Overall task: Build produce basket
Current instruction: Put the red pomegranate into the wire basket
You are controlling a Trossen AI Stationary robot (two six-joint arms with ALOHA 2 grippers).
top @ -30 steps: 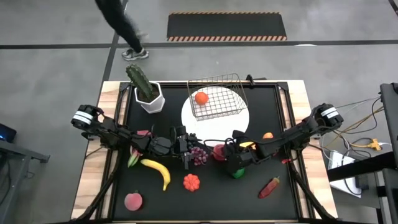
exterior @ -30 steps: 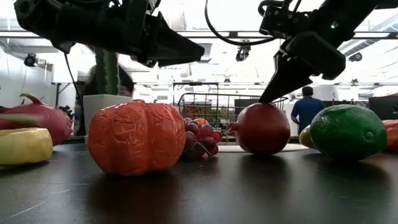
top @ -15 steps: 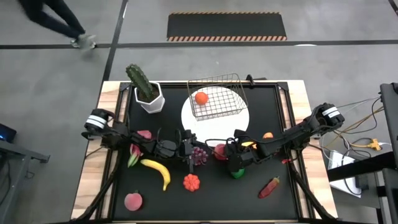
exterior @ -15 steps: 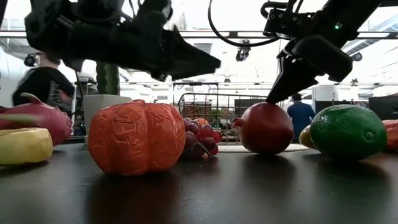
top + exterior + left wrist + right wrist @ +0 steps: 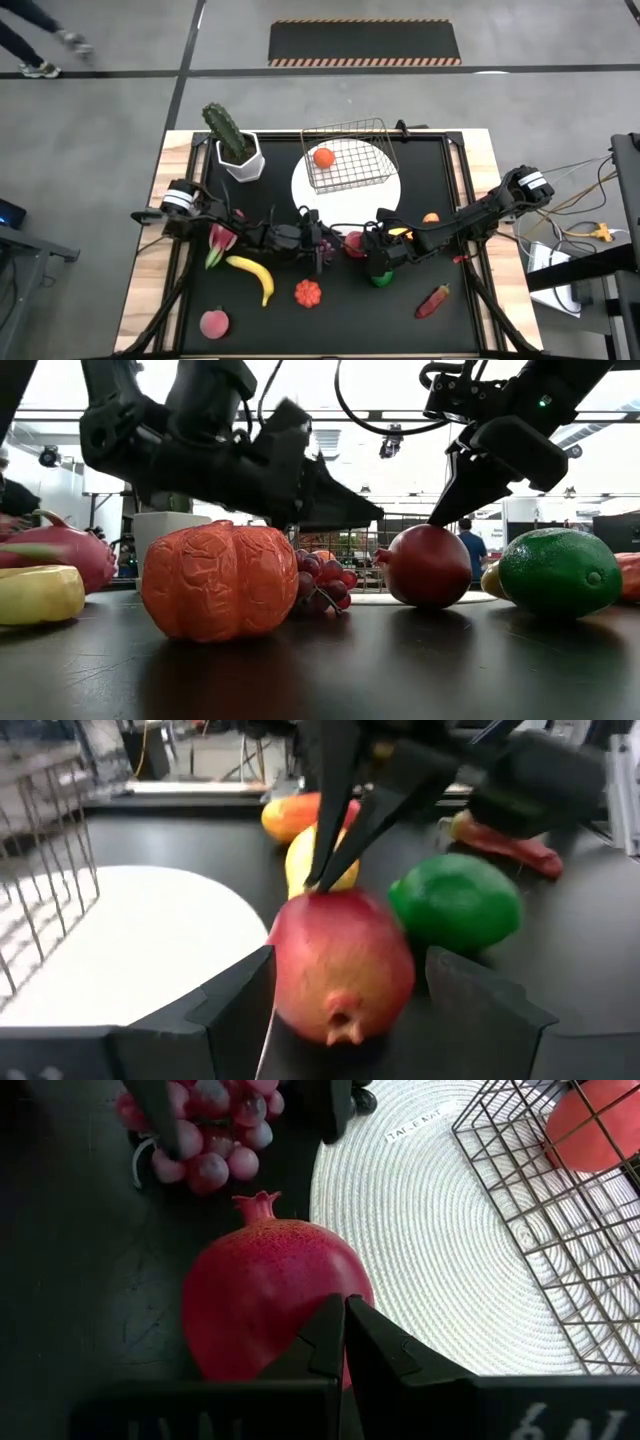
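The basket (image 5: 350, 153) stands at the far middle of the desk (image 5: 470, 300), partly on a round white mat (image 5: 375, 195), and it holds one orange fruit (image 5: 323, 157). The other produce lies on the black surface nearer to the front: a red pomegranate (image 5: 353, 243), purple grapes (image 5: 322, 243), a green lime (image 5: 558, 571), a banana (image 5: 253, 273), an orange pumpkin-like piece (image 5: 308, 293), a pink peach (image 5: 214, 324) and a red pepper (image 5: 434, 300).

The right end effector (image 5: 343, 1342) is above the pomegranate, with its fingers pressed together and the tips touching the top of the fruit. The left end effector (image 5: 350, 1005) is low over the grapes, just left of the pomegranate; its fingers are spread, and in the left wrist view the pomegranate shows between them. A white pot with a cactus (image 5: 235, 145) stands at the far left corner.
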